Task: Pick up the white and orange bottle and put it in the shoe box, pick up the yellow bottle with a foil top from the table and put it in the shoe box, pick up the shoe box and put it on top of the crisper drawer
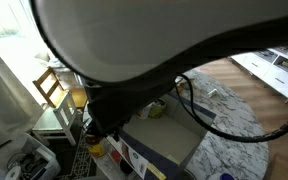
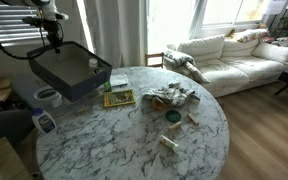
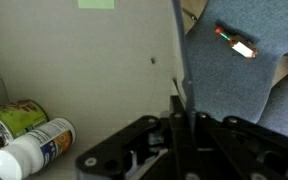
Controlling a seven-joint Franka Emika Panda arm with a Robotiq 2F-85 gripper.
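In an exterior view my gripper is shut on the near wall of the shoe box. It holds the dark grey-blue box tilted in the air over the table's far left edge. In the wrist view the fingers clamp the box wall, with the plain inside on one side and a blue-grey chair seat on the other. The yellow bottle with a foil top and the white and orange bottle lie together in a corner of the box. I cannot make out the crisper drawer for certain.
The round marble table holds a green-and-yellow packet, a heap of small items, a small round tin and a stick. A white round container and a small bottle sit below the box. A sofa stands behind. The arm fills an exterior view.
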